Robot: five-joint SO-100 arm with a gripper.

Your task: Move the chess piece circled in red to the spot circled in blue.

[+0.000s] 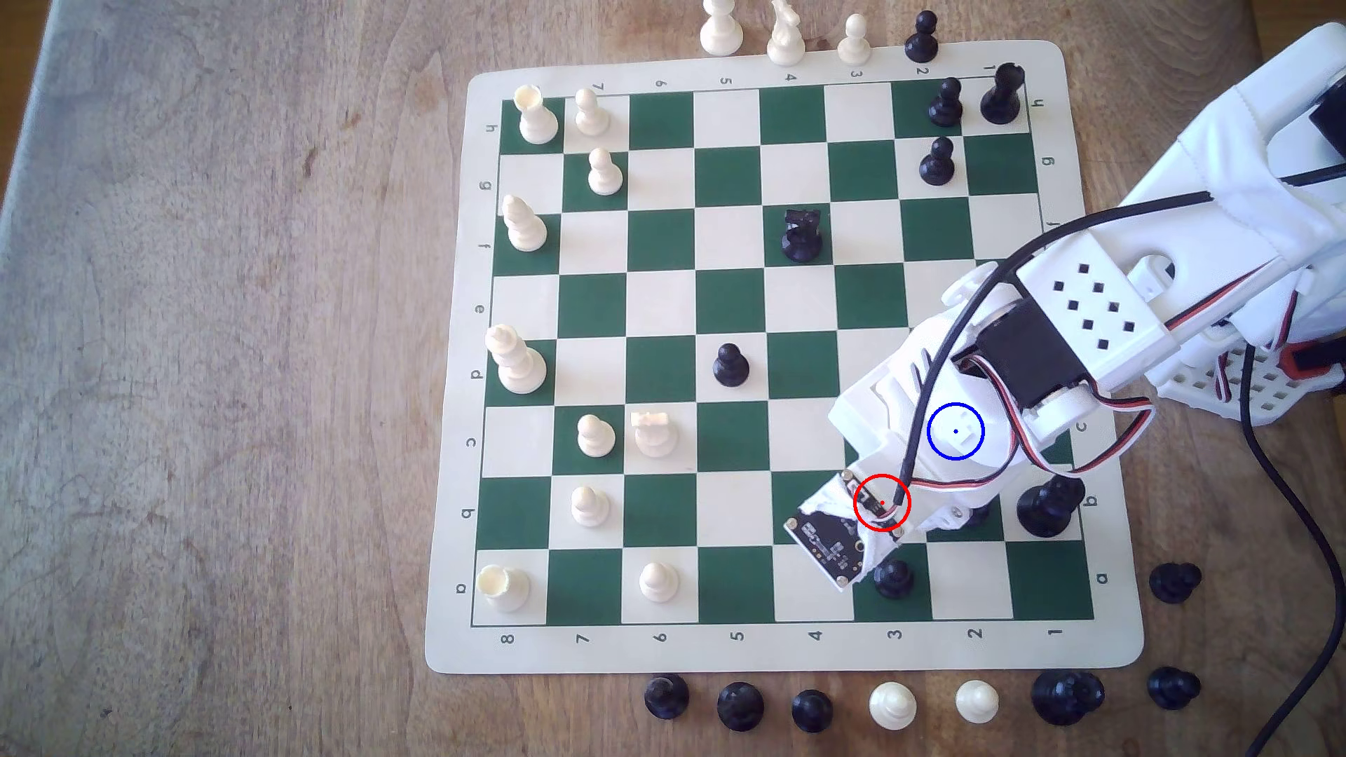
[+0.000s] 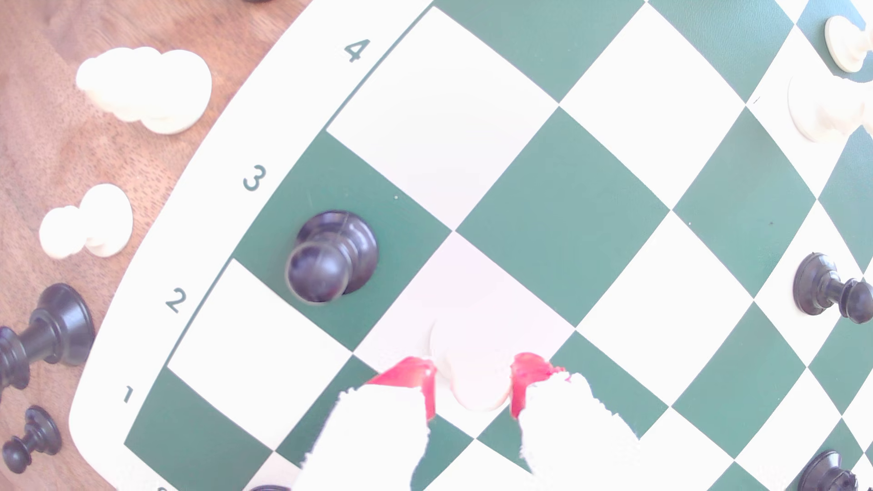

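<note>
Gripper [image 2: 472,382], red-padded fingers [image 2: 415,377] bracketing the upright cream pawn [image 2: 472,373] on its cream square; contact is unclear. Blue-circled spot [image 1: 955,431] lies diagonally adjacent, beneath the arm.

White plastic arm [image 1: 1092,306], black servo, blk/red/wht cables, red-padded jaws, white cloth wrap
</note>
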